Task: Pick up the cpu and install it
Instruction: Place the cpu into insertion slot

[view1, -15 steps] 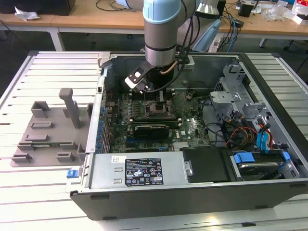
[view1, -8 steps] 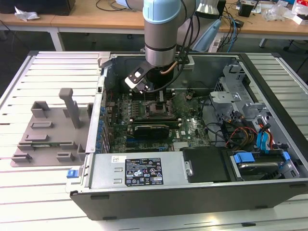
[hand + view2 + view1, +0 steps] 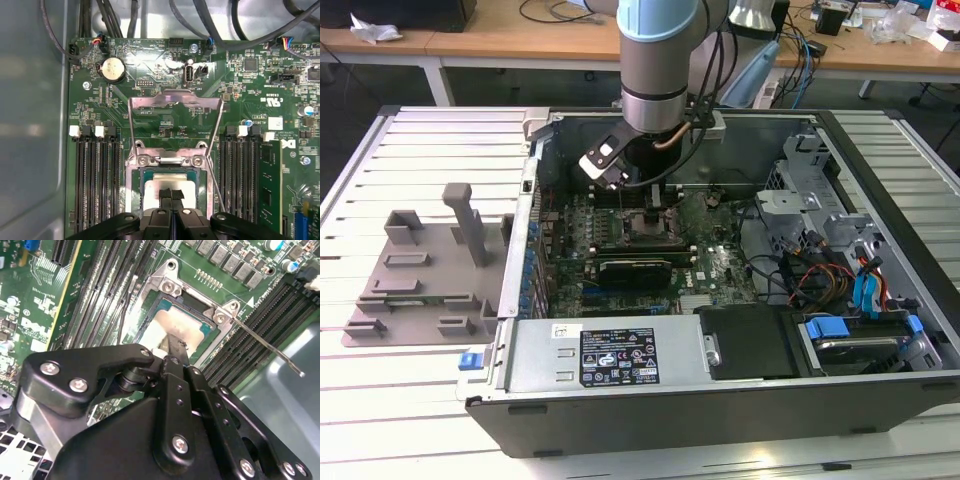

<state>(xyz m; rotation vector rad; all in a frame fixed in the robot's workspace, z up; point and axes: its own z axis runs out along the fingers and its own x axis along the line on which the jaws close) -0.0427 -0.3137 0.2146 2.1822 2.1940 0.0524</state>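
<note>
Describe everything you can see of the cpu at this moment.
The cpu is a flat square chip with a pale silvery metal top and a thin green edge. It lies flat inside the metal socket frame on the green motherboard. The frame's load plate is swung open beyond it. The claw stands right over the chip's middle with its fingertips close together, hiding part of the top. Whether they press on it cannot be told.

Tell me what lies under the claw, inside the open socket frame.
The cpu lies there, silvery top up, inside the socket frame. The claw hides its middle and one edge.
</note>
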